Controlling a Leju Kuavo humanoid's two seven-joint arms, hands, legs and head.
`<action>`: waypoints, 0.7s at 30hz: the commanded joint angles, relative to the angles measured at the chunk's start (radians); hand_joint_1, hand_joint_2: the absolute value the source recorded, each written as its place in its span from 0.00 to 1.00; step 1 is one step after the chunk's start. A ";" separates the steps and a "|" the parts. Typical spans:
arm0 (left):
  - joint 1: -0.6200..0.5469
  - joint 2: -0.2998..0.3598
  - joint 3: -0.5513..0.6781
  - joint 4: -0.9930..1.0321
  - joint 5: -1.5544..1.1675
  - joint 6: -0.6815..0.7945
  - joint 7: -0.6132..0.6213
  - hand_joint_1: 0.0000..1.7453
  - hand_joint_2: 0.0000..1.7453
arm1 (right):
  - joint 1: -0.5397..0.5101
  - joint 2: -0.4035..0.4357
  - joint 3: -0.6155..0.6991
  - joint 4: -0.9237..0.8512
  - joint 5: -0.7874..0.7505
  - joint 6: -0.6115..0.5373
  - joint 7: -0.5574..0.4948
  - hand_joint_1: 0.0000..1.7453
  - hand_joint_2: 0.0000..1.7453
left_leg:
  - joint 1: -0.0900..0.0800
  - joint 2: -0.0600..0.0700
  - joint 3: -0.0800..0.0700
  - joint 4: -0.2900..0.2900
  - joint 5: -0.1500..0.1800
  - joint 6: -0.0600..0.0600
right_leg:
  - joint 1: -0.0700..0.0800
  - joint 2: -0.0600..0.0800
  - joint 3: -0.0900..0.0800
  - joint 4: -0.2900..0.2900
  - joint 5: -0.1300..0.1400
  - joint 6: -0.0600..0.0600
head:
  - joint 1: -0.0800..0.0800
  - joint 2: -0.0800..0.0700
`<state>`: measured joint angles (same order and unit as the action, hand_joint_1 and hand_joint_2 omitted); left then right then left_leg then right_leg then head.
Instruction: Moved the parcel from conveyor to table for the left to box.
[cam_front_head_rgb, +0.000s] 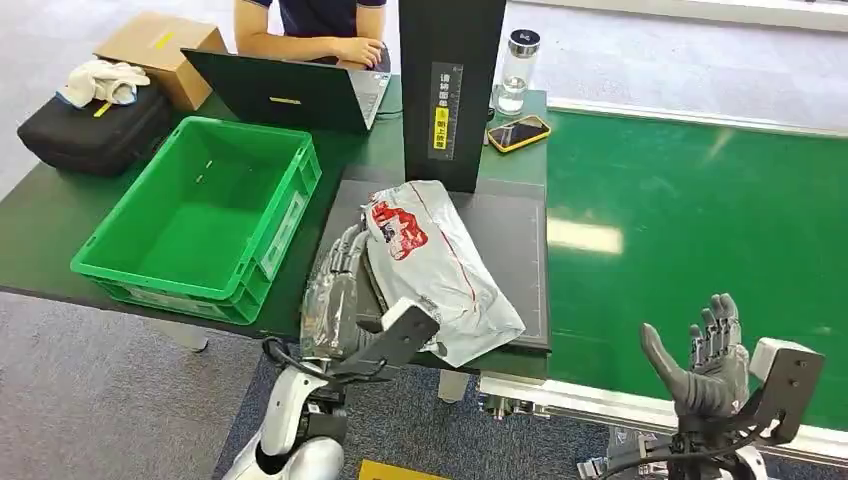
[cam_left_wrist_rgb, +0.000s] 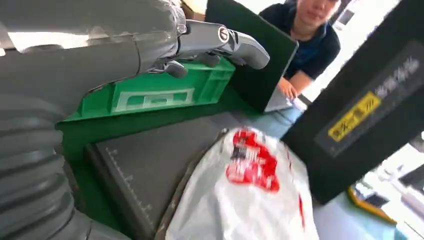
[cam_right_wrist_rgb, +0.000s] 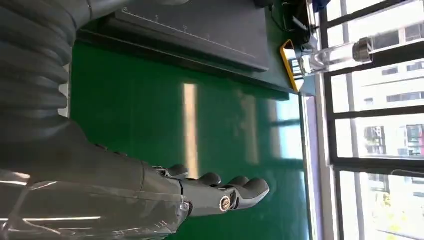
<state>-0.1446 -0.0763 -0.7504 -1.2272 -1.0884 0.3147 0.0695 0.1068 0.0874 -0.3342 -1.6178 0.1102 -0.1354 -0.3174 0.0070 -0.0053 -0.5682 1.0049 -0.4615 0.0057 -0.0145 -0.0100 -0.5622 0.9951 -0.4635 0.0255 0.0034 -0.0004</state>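
Observation:
The parcel (cam_front_head_rgb: 432, 262), a grey-white plastic bag with red print, lies on a dark grey mat (cam_front_head_rgb: 515, 250) on the table, in front of a black upright post (cam_front_head_rgb: 450, 85). My left hand (cam_front_head_rgb: 340, 268) is open just left of the parcel, its fingers stretched along the bag's edge and holding nothing. The left wrist view has the parcel (cam_left_wrist_rgb: 250, 190) below the spread fingers (cam_left_wrist_rgb: 225, 42). Over the green conveyor (cam_front_head_rgb: 690, 210), near its front edge, my right hand (cam_front_head_rgb: 705, 360) is open and empty. The right wrist view shows that hand (cam_right_wrist_rgb: 220, 195) above the belt (cam_right_wrist_rgb: 140, 100).
An empty green crate (cam_front_head_rgb: 205, 215) stands on the table left of the mat. Behind it are a laptop (cam_front_head_rgb: 290, 90) with a person's arm, a black bag (cam_front_head_rgb: 90, 130) and a cardboard box (cam_front_head_rgb: 160, 45). A phone (cam_front_head_rgb: 518, 132) and a bottle (cam_front_head_rgb: 518, 70) sit right of the post.

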 joint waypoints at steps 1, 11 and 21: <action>-0.012 -0.004 -0.082 0.117 -0.006 -0.051 0.010 0.00 1.00 | -0.056 -0.014 0.039 0.086 0.000 0.003 0.002 0.00 1.00 | 0.000 0.003 0.005 -0.004 0.000 -0.001 | 0.000 0.003 0.004 -0.004 0.001 -0.002 | 0.000 0.000; -0.010 -0.003 -0.085 0.107 0.007 -0.069 0.003 0.00 1.00 | -0.055 -0.015 0.045 0.085 0.002 0.000 0.005 0.00 1.00 | 0.000 0.002 0.002 -0.001 0.000 0.000 | 0.000 0.002 0.002 -0.002 0.000 -0.001 | 0.000 0.000; -0.017 -0.012 -0.099 0.122 0.016 -0.098 -0.002 0.00 1.00 | -0.051 -0.014 0.049 0.083 0.002 -0.004 0.005 0.00 1.00 | 0.000 0.002 0.004 -0.003 0.000 -0.001 | 0.000 0.002 0.003 -0.002 0.001 -0.002 | 0.000 0.000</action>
<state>-0.1316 -0.0866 -0.8076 -1.1715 -1.0807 0.2491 0.0721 0.0736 0.0816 -0.3040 -1.5854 0.1129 -0.1324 -0.3143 0.0071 -0.0053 -0.5682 1.0049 -0.4614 0.0056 -0.0145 -0.0100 -0.5622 0.9952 -0.4635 0.0255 0.0034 -0.0004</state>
